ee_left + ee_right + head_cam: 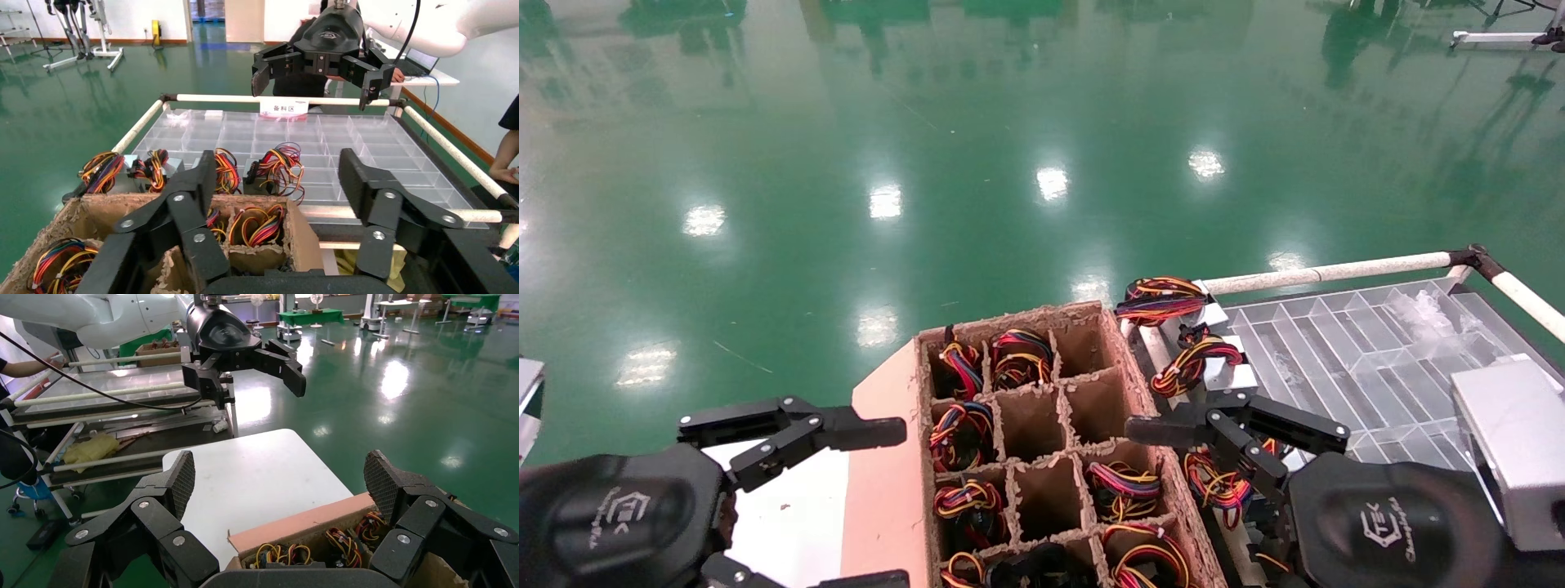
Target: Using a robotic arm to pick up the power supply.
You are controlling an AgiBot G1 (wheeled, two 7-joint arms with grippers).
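Several power supplies, silver boxes under coils of red, yellow and black wire, sit in cells of the cardboard divider box [1091,314]. Others lie along the clear tray's near column: one at the far end [1164,298], one in front of it [1201,363], one under my right wrist [1214,483]. My right gripper [1234,433] hangs open over the box's right edge and that column, holding nothing. My left gripper [878,505] is open and empty over the white table, left of the box. The left wrist view shows its own gripper [278,177] beside the box.
The clear compartment tray [1377,343] lies to the right, framed by a white rail [1336,269]. A grey box [1512,441] sits on my right wrist. The white table [263,471] lies left of the box. Green floor surrounds everything; a person stands beyond the tray.
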